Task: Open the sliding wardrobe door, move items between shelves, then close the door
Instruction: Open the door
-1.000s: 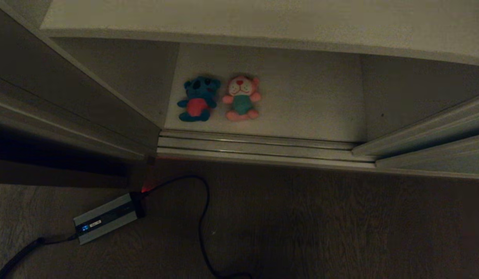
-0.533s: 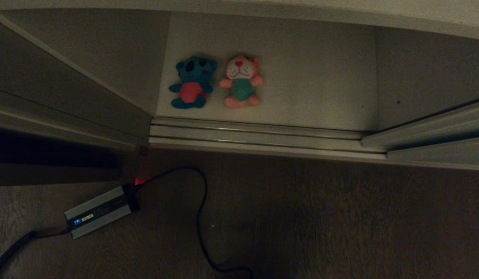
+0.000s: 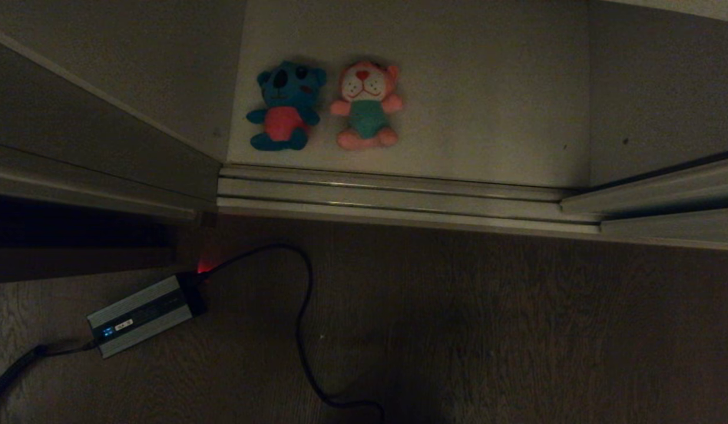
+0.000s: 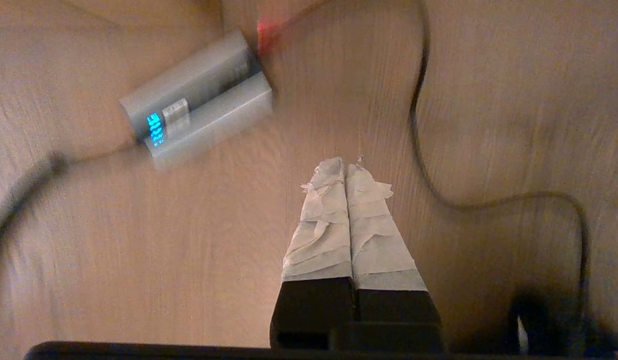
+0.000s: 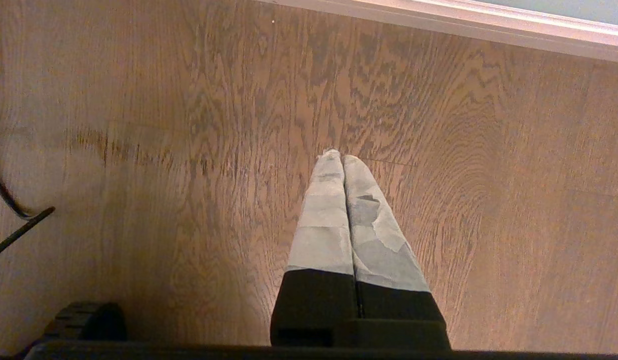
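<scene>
Already open: wardrobe bay, pale grey-green sliding door (image 3: 99,126) drawn aside at left.
Toys: small blue plush with red belly (image 3: 284,106) beside pink plush in teal shirt (image 3: 367,105), side by side on off-white lower shelf (image 3: 487,100), far of ribbed metal track (image 3: 393,197).
Left gripper (image 4: 346,165): pressed together, empty, above wood floor.
Right gripper (image 5: 337,156): likewise closed, parked.
Risk: black cable (image 3: 302,318) and grey power brick (image 3: 143,315) near left; snagging likely if arm swings low.

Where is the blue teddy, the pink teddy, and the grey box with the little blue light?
blue teddy (image 3: 284,121), head view, on its red belly.
pink teddy (image 3: 367,118), head view, on its teal shirt.
grey box (image 3: 141,314), head view, on its top face.
</scene>
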Robot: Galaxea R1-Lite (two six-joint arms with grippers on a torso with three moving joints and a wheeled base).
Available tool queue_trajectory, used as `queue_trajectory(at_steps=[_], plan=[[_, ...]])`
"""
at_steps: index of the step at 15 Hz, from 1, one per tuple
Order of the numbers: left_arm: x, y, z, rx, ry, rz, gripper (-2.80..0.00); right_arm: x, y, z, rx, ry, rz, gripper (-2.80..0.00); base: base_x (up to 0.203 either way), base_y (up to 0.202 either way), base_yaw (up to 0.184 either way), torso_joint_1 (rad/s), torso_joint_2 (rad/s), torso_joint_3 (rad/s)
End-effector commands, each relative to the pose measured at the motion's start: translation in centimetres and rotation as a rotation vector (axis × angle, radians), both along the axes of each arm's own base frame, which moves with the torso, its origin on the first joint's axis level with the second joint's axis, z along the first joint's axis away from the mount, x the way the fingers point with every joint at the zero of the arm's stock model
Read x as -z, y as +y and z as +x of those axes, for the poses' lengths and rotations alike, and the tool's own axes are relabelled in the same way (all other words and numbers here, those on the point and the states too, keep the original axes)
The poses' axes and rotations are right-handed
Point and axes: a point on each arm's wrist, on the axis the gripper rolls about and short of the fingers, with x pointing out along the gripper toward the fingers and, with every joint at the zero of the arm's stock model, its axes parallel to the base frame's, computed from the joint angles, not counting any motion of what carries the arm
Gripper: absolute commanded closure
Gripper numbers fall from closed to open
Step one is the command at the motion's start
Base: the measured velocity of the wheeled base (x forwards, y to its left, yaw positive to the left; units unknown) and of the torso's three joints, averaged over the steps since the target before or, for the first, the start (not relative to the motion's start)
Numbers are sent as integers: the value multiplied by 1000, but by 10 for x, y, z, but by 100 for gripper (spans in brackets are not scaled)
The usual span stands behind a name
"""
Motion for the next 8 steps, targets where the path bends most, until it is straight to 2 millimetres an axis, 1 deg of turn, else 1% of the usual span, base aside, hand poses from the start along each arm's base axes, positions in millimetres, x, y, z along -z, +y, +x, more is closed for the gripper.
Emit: queue_trajectory(at_steps=[1,3,4,5,6,8], plan=[[-27,-1,-6,46,-66,5,0,1,0,0,-1,2,0,0,0,0,0,0,0,0],[-40,-2,9,74,30,2,0,1,0,0,-1,2,0,0,0,0,0,0,0,0],[-51,-2,21,90,86,-8,0,1,0,0,-1,2,0,0,0,0,0,0,0,0],[-62,-3,38,105,137,-25,0,1,0,0,-1,2,0,0,0,0,0,0,0,0],[-73,-4,59,121,186,-40,0,1,0,0,-1,2,0,0,0,0,0,0,0,0],[-88,-6,103,154,253,-61,0,1,0,0,-1,2,0,0,0,0,0,0,0,0]])
